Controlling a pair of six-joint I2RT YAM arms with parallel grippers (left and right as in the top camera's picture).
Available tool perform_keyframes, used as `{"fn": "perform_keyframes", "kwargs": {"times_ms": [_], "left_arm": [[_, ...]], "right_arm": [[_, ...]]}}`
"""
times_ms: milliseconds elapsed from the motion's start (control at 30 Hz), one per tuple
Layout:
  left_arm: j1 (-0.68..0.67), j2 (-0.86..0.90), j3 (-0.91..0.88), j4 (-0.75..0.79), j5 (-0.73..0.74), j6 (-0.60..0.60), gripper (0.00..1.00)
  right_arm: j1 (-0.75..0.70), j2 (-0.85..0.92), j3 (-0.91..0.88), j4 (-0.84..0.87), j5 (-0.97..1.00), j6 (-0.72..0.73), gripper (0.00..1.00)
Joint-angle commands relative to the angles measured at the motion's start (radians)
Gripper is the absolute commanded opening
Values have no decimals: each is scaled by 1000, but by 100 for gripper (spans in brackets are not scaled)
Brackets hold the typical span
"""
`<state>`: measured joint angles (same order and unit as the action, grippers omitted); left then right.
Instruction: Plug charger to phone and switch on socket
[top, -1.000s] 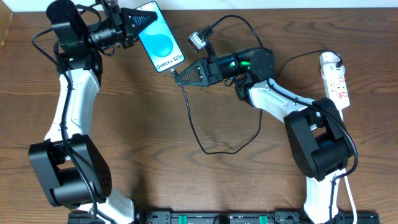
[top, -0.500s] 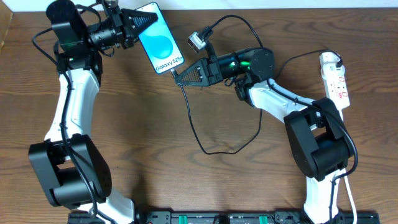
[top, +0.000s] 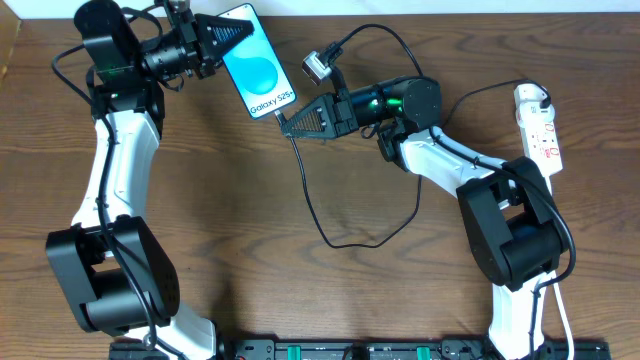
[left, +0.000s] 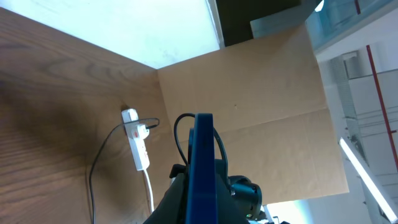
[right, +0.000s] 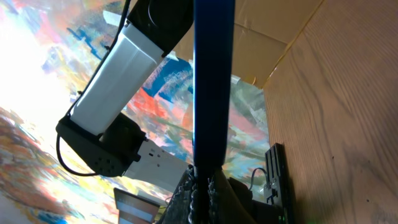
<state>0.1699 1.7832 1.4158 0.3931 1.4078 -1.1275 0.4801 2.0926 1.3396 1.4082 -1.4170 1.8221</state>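
My left gripper (top: 222, 36) is shut on the top end of the phone (top: 256, 62) and holds it above the table, screen up, with the "Galaxy S25+" text at its lower end. The left wrist view shows the phone edge-on (left: 203, 163) between the fingers. My right gripper (top: 286, 122) is shut on the charger connector, right at the phone's lower end. In the right wrist view the phone's edge (right: 213, 81) meets the fingers (right: 205, 186); the connector tip is hidden. The black charger cable (top: 318, 215) loops over the table. The socket (top: 541, 130) lies at the far right.
A small camera unit (top: 317, 66) sticks up from the right arm near the phone. The cable loop reaches the table's middle (top: 350, 243). The socket and its cord also show in the left wrist view (left: 139, 149). A rail runs along the front edge (top: 350, 350).
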Motion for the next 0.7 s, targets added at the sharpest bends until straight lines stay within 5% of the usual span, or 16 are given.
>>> {"fn": "perform_keyframes", "kwargs": {"times_ms": [0, 667], "left_arm": [[3, -21, 15, 9, -6, -39, 7], [1, -21, 15, 9, 6, -26, 7]], "right_arm": [[3, 8, 1, 4, 23, -21, 1], [3, 8, 1, -14, 61, -20, 1]]}}
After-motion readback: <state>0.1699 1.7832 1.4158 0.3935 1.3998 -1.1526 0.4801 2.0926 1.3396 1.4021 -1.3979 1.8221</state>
